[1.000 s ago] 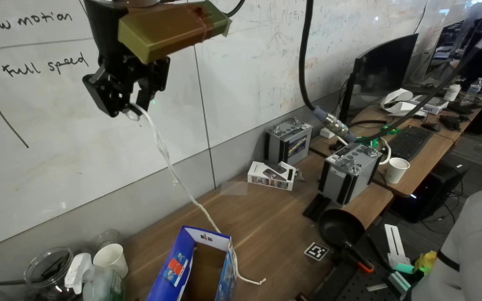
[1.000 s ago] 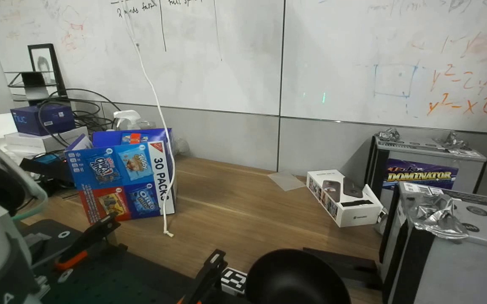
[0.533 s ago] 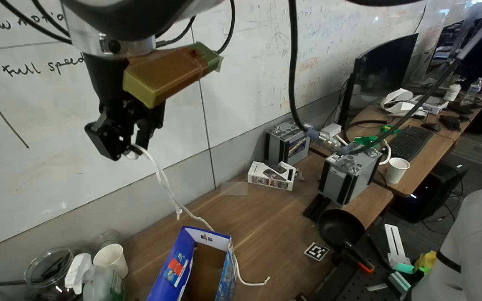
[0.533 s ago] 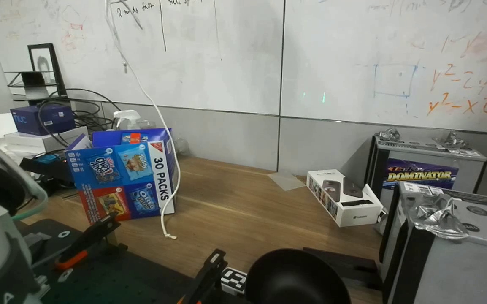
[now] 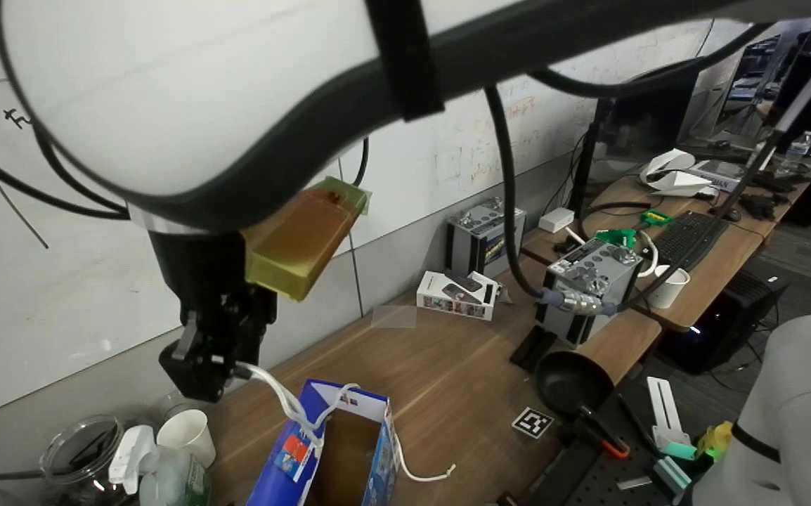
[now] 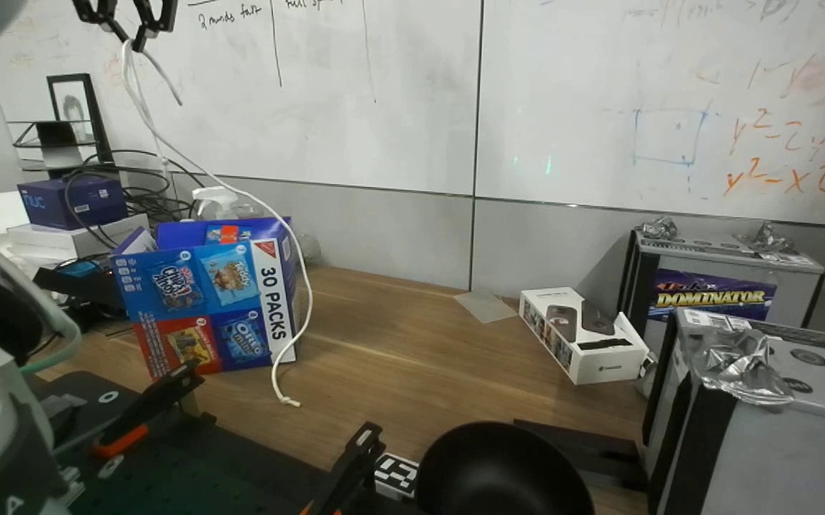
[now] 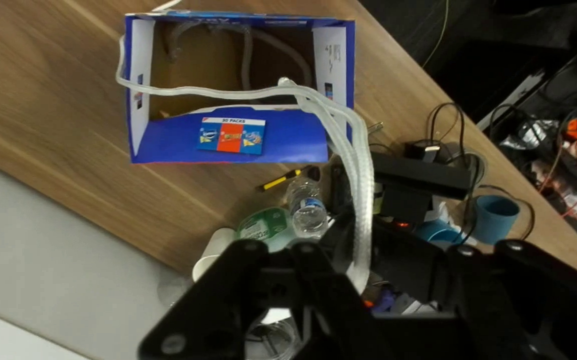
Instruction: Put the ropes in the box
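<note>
My gripper [image 6: 138, 44] is shut on a doubled white rope [image 6: 309, 290], high above the blue box, with a short tail sticking out beside the fingertips. In the wrist view this rope [image 7: 364, 185] droops from the jaws, crosses over the open top of the box [image 7: 288, 132] and drops outside its far end wall. Its knotted tail lies on the table beside the printed carton [image 6: 198, 286]. More pale rope [image 7: 247, 57] lies inside the box, partly in shadow. In an exterior view the gripper [image 5: 231, 376] hovers off to the whiteboard side of the carton.
Near the box stand a spray bottle [image 5: 166, 467], a white cup [image 5: 187, 436] and a glass jar [image 5: 82, 450]. A black pan [image 5: 574, 379], a white phone carton [image 5: 456, 296] and grey battery-like units [image 5: 585, 295] are farther along the table. A whiteboard wall runs behind.
My gripper has come down a long way with the rope still held, and now shows in both exterior views. The rope sags lower, its middle now draping over the box opening.
</note>
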{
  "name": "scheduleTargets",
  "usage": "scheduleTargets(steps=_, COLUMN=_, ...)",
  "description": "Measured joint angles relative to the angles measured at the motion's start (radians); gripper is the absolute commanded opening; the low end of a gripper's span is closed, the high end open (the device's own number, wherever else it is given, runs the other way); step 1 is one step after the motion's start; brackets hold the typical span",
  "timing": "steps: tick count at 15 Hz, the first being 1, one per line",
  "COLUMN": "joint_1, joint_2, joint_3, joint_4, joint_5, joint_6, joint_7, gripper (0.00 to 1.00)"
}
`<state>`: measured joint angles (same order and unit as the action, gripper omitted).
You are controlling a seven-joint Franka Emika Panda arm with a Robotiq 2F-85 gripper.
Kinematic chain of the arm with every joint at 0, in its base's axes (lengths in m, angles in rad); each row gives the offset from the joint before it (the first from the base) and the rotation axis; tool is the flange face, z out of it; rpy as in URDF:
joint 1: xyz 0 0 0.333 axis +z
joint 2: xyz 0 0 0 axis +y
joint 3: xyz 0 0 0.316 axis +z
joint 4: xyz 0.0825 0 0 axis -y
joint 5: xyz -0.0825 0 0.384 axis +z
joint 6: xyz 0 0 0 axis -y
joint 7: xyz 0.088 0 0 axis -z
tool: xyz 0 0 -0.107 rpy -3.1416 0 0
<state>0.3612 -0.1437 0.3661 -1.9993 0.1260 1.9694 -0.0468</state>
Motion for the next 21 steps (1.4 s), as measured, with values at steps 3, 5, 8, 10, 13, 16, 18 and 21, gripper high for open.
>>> scheduleTargets(steps=3, joint_1=0.005, joint_2=0.003, joint_3=-0.009, joint_4=-0.068, joint_5=0.090, joint_6=0.034, joint_7=-0.130, gripper=0.05)
scheduleTargets(steps=5, joint_1=0.005, joint_2=0.012, joint_3=-0.031, joint_4=-0.106, joint_5=0.156, joint_6=0.043, joint_7=-0.239, gripper=0.05)
scheduleTargets(steps=8, joint_1=-0.002, joint_2=0.039, joint_3=-0.075, joint_4=-0.147, joint_5=0.236, joint_6=0.042, joint_7=-0.405, gripper=0.05)
scheduleTargets(steps=10, joint_1=-0.013, joint_2=0.064, joint_3=-0.098, joint_4=-0.162, joint_5=0.271, joint_6=0.039, joint_7=-0.495, gripper=0.05)
scheduleTargets(steps=13, joint_1=-0.031, joint_2=0.105, joint_3=-0.112, joint_4=-0.165, joint_5=0.290, joint_6=0.033, joint_7=-0.579, gripper=0.05)
scheduleTargets(steps=16, joint_1=-0.039, joint_2=0.145, joint_3=-0.112, joint_4=-0.161, joint_5=0.290, joint_6=0.033, joint_7=-0.611, gripper=0.05)
scheduleTargets(steps=18, joint_1=-0.039, joint_2=0.170, joint_3=-0.110, joint_4=-0.153, joint_5=0.290, joint_6=0.033, joint_7=-0.618, gripper=0.05)
scheduleTargets(steps=21, joint_1=-0.040, joint_2=0.202, joint_3=-0.107, joint_4=-0.136, joint_5=0.290, joint_6=0.033, joint_7=-0.624, gripper=0.05)
